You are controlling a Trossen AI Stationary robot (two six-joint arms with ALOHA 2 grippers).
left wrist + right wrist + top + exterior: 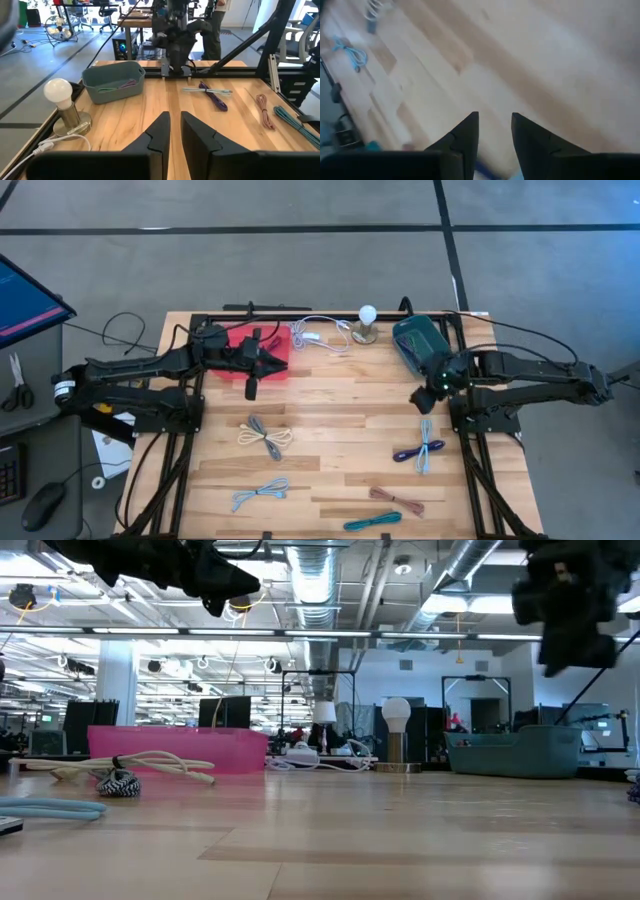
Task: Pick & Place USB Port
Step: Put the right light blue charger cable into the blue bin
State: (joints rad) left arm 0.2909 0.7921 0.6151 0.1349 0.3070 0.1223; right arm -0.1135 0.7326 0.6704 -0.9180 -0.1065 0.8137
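Only from overhead, cream cable shows whole

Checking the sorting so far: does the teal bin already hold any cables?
Yes, the teal bin holds a green and a purple cable.

Two black jointed arms, dark wedge-shaped fingers, black cables

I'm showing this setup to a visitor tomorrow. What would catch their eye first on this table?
Probably the red bin at the table's back left, with the left gripper just in front of it, and the teal bin at the back right beside the right gripper. Between the bins stands a white bulb on a brass base; bundled cables lie scattered across the wooden front.
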